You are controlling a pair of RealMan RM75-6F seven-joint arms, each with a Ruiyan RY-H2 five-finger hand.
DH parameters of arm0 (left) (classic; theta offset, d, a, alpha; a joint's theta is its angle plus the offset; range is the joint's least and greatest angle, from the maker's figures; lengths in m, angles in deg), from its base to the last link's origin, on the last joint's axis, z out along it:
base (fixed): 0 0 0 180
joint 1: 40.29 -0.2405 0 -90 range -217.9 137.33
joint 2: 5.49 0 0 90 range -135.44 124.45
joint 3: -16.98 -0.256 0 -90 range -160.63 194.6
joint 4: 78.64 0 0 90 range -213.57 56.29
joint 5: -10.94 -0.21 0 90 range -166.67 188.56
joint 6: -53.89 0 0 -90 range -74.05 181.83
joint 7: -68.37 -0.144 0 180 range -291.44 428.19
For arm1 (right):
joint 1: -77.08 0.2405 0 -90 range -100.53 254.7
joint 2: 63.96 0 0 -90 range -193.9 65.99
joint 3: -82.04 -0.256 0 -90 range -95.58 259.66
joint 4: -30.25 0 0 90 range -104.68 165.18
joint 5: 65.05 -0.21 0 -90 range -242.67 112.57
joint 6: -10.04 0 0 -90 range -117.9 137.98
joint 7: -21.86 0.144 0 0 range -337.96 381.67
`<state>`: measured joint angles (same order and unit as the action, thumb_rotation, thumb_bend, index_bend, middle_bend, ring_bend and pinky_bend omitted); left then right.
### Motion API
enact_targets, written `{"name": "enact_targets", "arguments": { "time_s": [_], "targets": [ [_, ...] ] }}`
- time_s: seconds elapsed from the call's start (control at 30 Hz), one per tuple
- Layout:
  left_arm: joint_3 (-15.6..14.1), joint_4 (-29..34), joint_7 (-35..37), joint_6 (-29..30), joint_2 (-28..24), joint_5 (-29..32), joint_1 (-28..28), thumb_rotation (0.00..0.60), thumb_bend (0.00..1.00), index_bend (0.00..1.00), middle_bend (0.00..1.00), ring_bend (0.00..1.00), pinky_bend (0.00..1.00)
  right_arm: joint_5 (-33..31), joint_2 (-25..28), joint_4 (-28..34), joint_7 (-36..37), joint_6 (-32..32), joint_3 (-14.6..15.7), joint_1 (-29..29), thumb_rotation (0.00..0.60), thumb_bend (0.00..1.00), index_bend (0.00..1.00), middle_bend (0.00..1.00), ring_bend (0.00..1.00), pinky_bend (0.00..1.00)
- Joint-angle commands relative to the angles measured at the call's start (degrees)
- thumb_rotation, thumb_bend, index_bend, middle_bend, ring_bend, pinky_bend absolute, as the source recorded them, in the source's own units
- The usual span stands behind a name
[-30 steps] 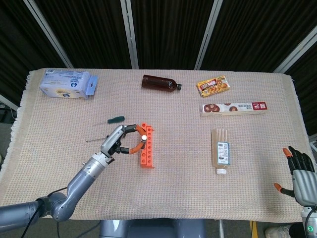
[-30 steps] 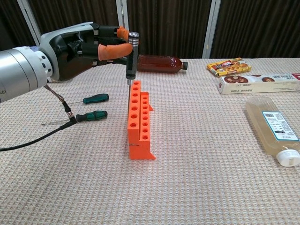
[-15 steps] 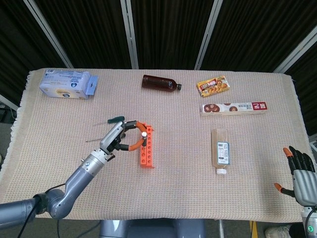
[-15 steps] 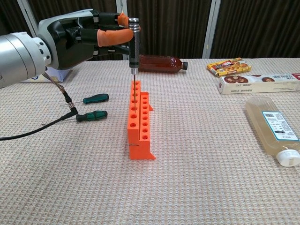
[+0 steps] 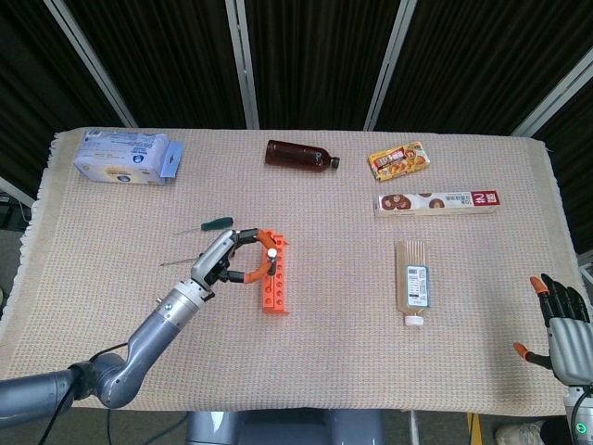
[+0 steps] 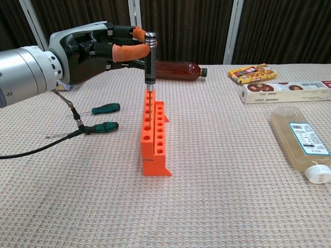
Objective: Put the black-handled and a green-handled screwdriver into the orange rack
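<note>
The orange rack (image 5: 275,280) (image 6: 153,135) stands at the table's middle, its rows of holes running away from me. My left hand (image 5: 225,260) (image 6: 97,48) pinches the black-handled screwdriver (image 6: 150,58) (image 5: 271,252) upright over the rack's near end, with the shaft's tip at a hole. Two green-handled screwdrivers (image 6: 106,108) (image 6: 103,127) lie on the cloth left of the rack; the head view plainly shows one (image 5: 219,222). My right hand (image 5: 561,322) hangs off the table's right front corner, fingers spread, holding nothing.
A brown bottle (image 5: 301,156) lies at the back centre and a blue pack (image 5: 126,158) at the back left. A yellow box (image 5: 398,160), a long snack box (image 5: 435,202) and a pale lying bottle (image 5: 412,286) occupy the right half.
The left hand raised the black-handled screwdriver above the rack, then lowered it, so its shaft's tip is now at a near hole. The right hand has not moved.
</note>
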<state>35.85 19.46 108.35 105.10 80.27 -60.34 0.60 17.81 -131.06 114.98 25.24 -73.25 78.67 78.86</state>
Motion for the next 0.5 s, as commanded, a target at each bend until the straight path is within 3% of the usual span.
{"name": "enact_targets", "arguments": {
  "time_s": [0.03,0.5],
  "targets": [
    [-0.01,-0.01,0.09,-0.13,-0.16,0.0,0.03,0.6,0.61,0.76,0.46,0.25,0.18,-0.03,-0.05,0.06,-0.04,0.09,-0.03,0.06,0.6,0.0,0.0,0.0,0.0,0.0],
    [-3.67,-1.86,-2.58,0.53,2.21,-2.13,-0.36,0.6,0.61,0.76,0.46,0.25,0.18,-0.32,-0.2,-0.23,0.11,0.42,-0.17,0.15,0.6,0.0,0.0,0.0,0.0,0.0]
  ]
}}
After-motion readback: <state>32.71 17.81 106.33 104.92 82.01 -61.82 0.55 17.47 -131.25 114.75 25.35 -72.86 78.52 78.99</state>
